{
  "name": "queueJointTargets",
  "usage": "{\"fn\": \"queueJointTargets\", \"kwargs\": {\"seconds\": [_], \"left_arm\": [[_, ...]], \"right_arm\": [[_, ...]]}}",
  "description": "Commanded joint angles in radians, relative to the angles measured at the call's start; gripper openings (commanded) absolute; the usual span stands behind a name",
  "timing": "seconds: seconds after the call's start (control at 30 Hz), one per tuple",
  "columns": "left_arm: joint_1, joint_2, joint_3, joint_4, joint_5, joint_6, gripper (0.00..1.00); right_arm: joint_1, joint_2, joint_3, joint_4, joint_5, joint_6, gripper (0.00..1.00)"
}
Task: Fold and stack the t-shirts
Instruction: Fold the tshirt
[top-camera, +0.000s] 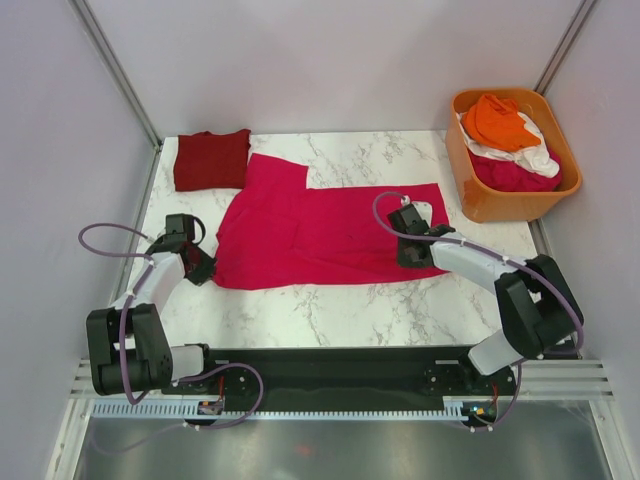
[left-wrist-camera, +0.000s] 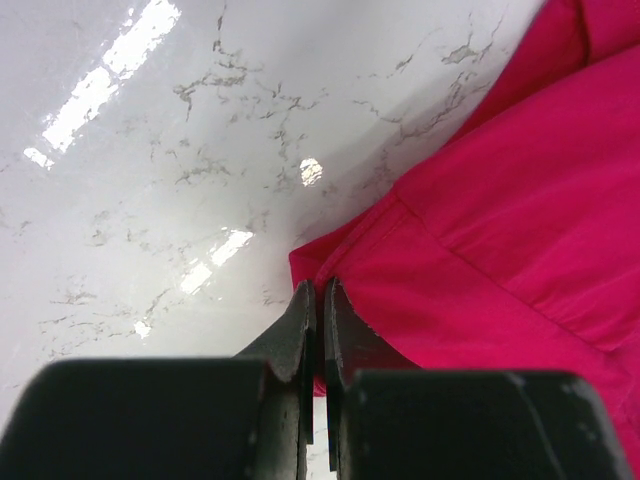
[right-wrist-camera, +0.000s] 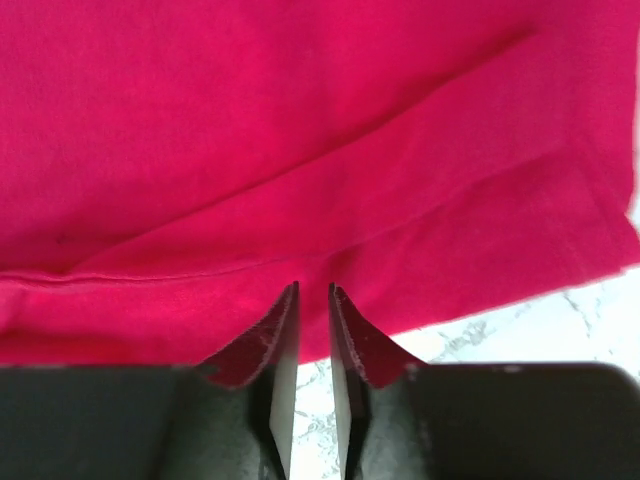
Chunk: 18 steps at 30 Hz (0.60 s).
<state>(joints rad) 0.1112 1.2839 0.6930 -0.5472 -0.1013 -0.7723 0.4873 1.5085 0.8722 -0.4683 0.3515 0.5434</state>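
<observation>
A bright magenta t-shirt (top-camera: 320, 235) lies spread flat across the middle of the marble table. It also shows in the left wrist view (left-wrist-camera: 500, 230) and the right wrist view (right-wrist-camera: 300, 130). My left gripper (top-camera: 203, 266) sits at its near left corner, and its jaws (left-wrist-camera: 319, 285) are shut on that corner. My right gripper (top-camera: 410, 255) sits at the shirt's near right edge, its jaws (right-wrist-camera: 313, 288) closed to a thin gap over the hem. A folded maroon t-shirt (top-camera: 211, 158) lies at the back left, apart from both grippers.
An orange plastic tub (top-camera: 500, 205) stands at the back right. It holds an orange shirt (top-camera: 497, 120), a white one (top-camera: 535, 155) and a pink one (top-camera: 515, 175). Bare marble (top-camera: 330, 300) lies in front of the magenta shirt. Walls enclose the table.
</observation>
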Motion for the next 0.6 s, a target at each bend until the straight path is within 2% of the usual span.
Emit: {"fn": "queueJointTargets", "kwargs": {"seconds": [0.0, 0.27, 0.4, 0.57], "left_arm": [[0.002, -0.014, -0.001, -0.007, -0.006, 0.01, 0.02], [0.001, -0.017, -0.004, -0.007, -0.015, 0.008, 0.02], [0.002, -0.024, -0.007, -0.007, -0.017, 0.01, 0.02], [0.002, -0.026, -0.007, -0.007, -0.017, 0.01, 0.02]], "right_arm": [[0.005, 0.053, 0.005, 0.049, -0.063, 0.01, 0.22], [-0.018, 0.134, 0.034, 0.083, -0.042, -0.016, 0.21], [-0.068, 0.205, 0.123, 0.108, -0.045, -0.043, 0.2], [-0.165, 0.304, 0.243, 0.117, -0.134, -0.022, 0.17]]}}
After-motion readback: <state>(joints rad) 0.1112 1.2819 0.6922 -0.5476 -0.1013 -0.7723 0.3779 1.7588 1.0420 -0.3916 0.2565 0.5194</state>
